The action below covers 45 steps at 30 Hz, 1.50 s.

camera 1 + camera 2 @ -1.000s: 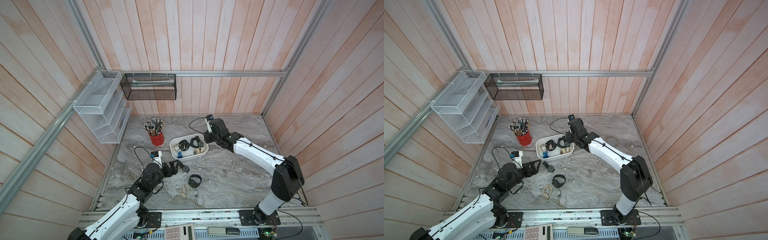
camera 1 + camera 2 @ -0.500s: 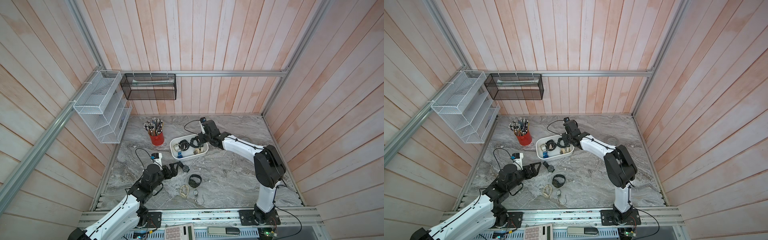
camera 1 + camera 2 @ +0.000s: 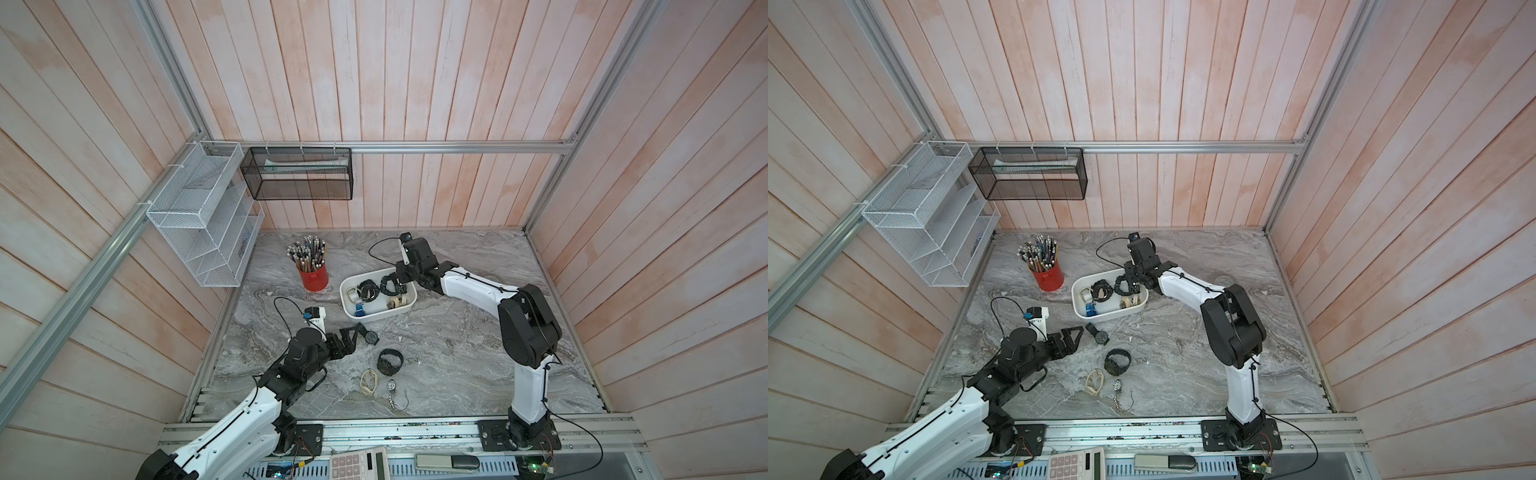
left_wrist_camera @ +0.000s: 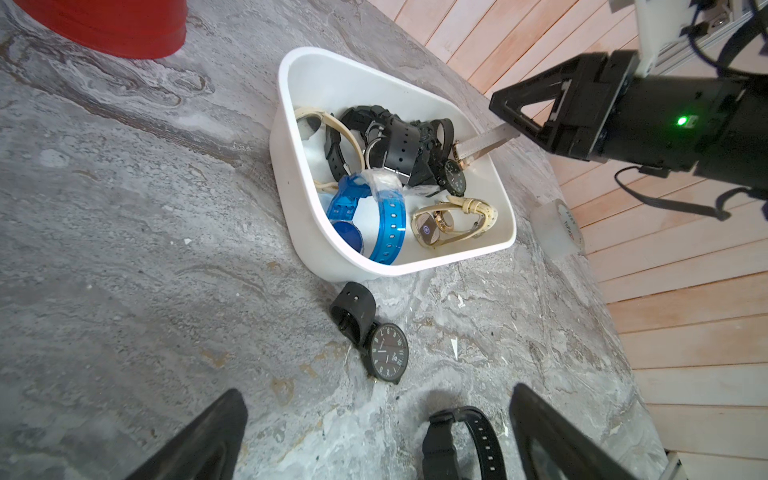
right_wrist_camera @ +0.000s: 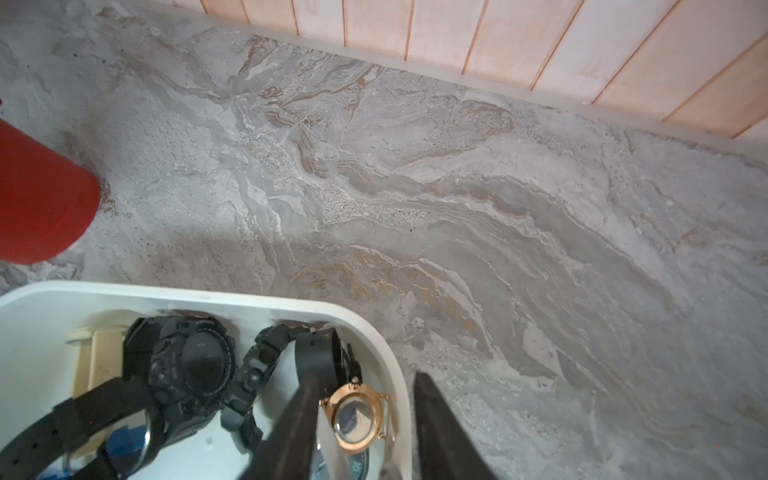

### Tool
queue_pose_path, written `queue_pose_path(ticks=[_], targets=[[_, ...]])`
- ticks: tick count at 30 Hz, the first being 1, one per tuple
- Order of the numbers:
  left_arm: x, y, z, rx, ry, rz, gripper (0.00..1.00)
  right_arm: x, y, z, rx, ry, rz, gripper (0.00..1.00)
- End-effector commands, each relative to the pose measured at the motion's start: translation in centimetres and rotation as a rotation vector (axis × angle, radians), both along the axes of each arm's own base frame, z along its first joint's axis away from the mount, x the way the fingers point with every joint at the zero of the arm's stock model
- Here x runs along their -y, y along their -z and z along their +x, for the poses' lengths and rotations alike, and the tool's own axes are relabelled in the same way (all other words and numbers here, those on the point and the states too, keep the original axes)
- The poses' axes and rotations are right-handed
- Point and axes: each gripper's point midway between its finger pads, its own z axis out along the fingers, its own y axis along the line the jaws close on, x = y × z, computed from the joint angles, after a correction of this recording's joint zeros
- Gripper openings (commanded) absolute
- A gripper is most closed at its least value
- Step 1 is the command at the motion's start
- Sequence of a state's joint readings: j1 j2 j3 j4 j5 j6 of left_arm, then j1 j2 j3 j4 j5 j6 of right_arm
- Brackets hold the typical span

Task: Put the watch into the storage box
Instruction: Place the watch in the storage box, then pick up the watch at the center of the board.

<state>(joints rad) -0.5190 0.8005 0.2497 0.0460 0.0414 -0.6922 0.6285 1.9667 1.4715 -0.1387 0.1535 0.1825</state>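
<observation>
Your right claw (image 5: pixel 363 376) is open, gold watch (image 5: pixel 358 419) in the box (image 5: pixel 249 299); next, lower your open left claw (image 4: pixel 376 391) onto the black watch (image 4: pixel 388 353).

The storage box (image 4: pixel 353 75) looks smooth glossy plastic, the tabletop (image 4: pixel 124 249) matt veined stone, the walls (image 3: pixel 415 83) wood.

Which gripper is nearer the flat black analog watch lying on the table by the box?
Left. The left gripper is just short of the black analog watch, not touching; the right gripper is past it, over the far end of the storage box.
</observation>
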Motion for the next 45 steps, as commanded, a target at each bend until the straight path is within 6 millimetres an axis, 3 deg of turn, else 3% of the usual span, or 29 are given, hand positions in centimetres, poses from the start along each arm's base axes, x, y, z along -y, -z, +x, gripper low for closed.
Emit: queue_pose_path(ticks=[1, 5, 11, 15, 31, 45], targets=[[0.6, -0.6, 0.3, 0.029, 0.035, 0.004, 0.99, 0.5, -5.5, -0.6, 0.076, 0.008, 0.071, 0.59], [1.0, -0.9, 0.6, 0.035, 0.056, 0.020, 0.98, 2.5, -8.7, -3.1, 0.123, 0.030, 0.139, 0.72], [1.2, -0.5, 0.9, 0.034, 0.078, 0.052, 0.95, 5.6, -9.1, -9.5, 0.199, 0.004, 0.314, 0.84], [1.4, -0.4, 1.0, 0.025, 0.094, 0.068, 0.92, 7.2, -9.1, -12.0, 0.216, 0.010, 0.375, 0.87], [1.8, 1.4, 1.9, -0.009, 0.117, 0.136, 0.80, 6.7, -8.6, -11.9, 0.190, 0.005, 0.398, 0.87], [3.6, 3.2, 4.3, -0.060, 0.151, 0.172, 0.70, 7.5, -8.5, -12.5, 0.194, 0.022, 0.400, 0.87]])
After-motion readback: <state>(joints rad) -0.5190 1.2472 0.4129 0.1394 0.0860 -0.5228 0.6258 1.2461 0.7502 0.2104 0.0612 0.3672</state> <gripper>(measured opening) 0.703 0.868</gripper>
